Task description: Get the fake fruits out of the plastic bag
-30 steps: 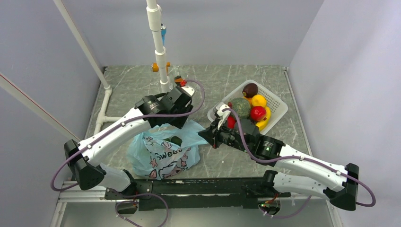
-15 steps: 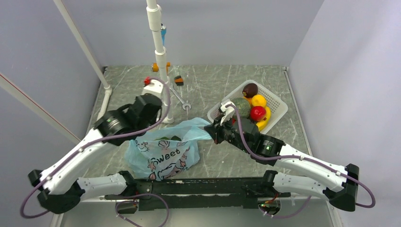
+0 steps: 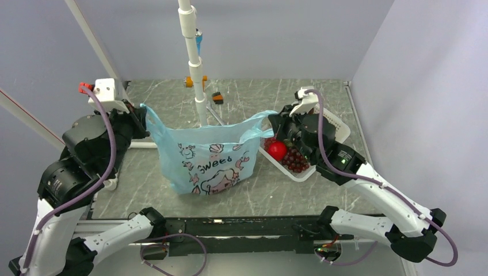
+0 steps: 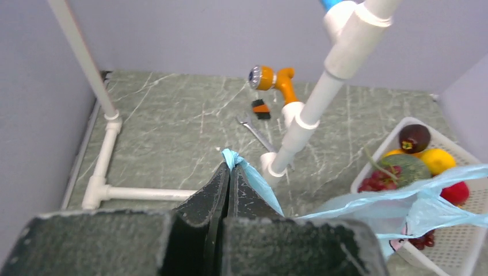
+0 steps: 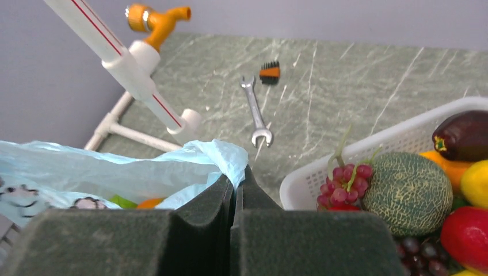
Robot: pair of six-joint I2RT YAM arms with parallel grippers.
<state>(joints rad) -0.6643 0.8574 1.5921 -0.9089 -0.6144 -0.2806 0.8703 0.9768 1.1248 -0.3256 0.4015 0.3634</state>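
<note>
Left gripper (image 4: 228,171) clamped on one plastic bag (image 3: 213,158) handle by the counter's (image 3: 288,195) left edge; right gripper (image 5: 236,177) clamped on the other. I read the bag stretched between them, mid-counter, fake fruits (image 5: 151,202) inside.

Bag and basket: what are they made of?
The plastic bag: thin light-blue film, probably polyethylene, slightly glossy; it crinkles and lets light through. The basket: rigid white moulded plastic, seemingly matte; its slotted walls hold their shape.
</note>
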